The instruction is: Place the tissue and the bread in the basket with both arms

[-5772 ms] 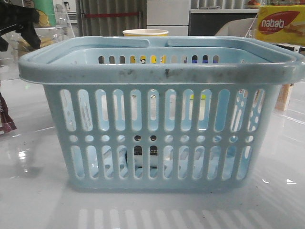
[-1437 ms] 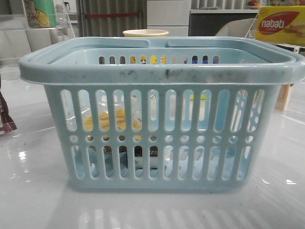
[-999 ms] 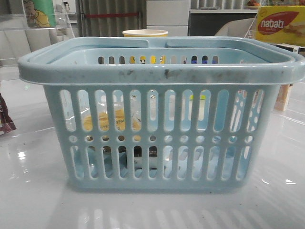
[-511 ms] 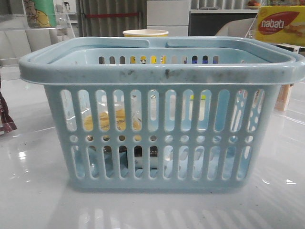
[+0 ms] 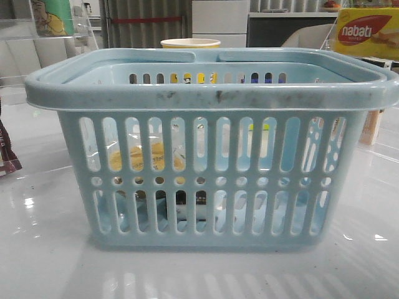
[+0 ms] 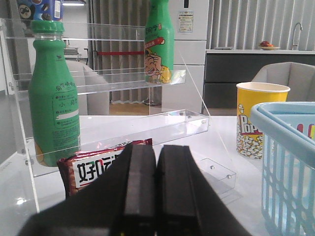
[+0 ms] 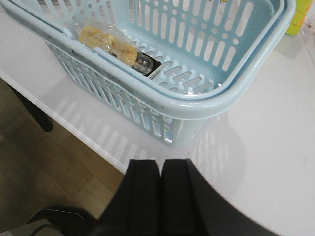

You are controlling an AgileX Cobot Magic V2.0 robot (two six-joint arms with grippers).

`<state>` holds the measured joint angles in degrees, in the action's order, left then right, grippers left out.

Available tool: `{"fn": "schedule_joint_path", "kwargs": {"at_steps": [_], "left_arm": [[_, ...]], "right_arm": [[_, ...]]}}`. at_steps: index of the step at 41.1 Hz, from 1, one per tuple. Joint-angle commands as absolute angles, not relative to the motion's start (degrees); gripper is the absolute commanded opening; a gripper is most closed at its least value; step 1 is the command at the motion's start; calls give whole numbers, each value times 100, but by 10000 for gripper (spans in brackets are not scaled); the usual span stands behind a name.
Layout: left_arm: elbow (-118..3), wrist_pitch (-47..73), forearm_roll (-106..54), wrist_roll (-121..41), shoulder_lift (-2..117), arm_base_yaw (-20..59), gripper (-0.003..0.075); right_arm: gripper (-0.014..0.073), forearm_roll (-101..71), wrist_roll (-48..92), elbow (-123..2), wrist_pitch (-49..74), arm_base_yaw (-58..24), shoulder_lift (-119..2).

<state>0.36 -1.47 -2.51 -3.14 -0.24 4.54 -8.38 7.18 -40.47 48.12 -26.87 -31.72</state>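
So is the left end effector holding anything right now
No, the left end effector is shut with its fingers pressed together and nothing between them, out beside the basket.

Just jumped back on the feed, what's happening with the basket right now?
Nothing is being handled at the moment. The bread in its clear bag lies inside the blue basket, with the tissue beside it on the basket floor. Both arms are outside the basket: the left gripper is shut and empty by the clear shelf, and the right gripper is shut and empty near the table edge.
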Motion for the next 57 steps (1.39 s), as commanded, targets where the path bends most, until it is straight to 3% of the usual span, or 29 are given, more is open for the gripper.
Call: {"fn": "schedule_joint_path", "kwargs": {"at_steps": [1,12,19,29,57], "left_arm": [[77,-649,-295,-269,-133,498,93],[77,-649,-295,-269,-122,488,93],[77,-649,-295,-269,-122,488,93],[77,-649,-295,-269,-122,488,93],[77,-649,-295,-269,-122,488,93]], "right_arm": [[38,-840,735,-4074,4187,-2578,-3018],[38,-808,735,-2099,1612,-680,-1381],[38,-808,735,-824,444,13,-473],[38,-808,735,145,-251,90,168],[38,-266,287,136,-404,85,182]]}}
